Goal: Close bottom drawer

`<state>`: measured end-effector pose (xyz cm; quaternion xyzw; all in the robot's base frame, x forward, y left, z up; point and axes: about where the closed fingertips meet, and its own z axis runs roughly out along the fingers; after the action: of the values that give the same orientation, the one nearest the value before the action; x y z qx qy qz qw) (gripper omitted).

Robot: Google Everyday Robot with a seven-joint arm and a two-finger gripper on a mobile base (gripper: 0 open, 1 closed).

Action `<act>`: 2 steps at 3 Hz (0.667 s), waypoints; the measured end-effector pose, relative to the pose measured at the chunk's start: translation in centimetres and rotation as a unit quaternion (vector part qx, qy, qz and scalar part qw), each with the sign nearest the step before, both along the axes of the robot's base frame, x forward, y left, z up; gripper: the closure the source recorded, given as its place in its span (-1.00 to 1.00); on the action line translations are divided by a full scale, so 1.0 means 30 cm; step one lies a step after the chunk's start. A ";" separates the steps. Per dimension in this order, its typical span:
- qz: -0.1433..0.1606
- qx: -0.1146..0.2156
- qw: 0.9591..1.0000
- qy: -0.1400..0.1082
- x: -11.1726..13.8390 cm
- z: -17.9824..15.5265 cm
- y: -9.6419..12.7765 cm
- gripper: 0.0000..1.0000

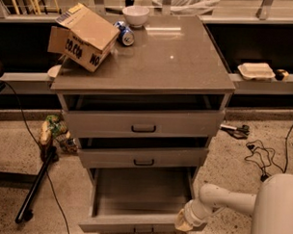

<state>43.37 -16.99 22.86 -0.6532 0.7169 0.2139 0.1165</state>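
Note:
The bottom drawer (139, 193) of the grey cabinet is pulled far out, its long box empty. Its flat front (128, 225) with a small dark handle (143, 230) sits at the lower edge of the camera view. My gripper (184, 221) on the white arm (225, 201) is at the right end of that front, touching or almost touching it. The middle drawer (143, 157) and the top drawer (143, 122) above are each slightly out.
On the cabinet top (177, 57) lie a cardboard box (84, 36), a can (125, 34) and a white bowl (135, 15). A black stand leg (35, 185) and a bag (57, 130) are left on the floor. Cables (261, 154) lie right.

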 end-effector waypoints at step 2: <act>0.025 -0.031 0.999 0.021 -0.137 -0.110 0.011 1.00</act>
<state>39.27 -16.66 19.56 -0.6693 0.7091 0.2084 0.0761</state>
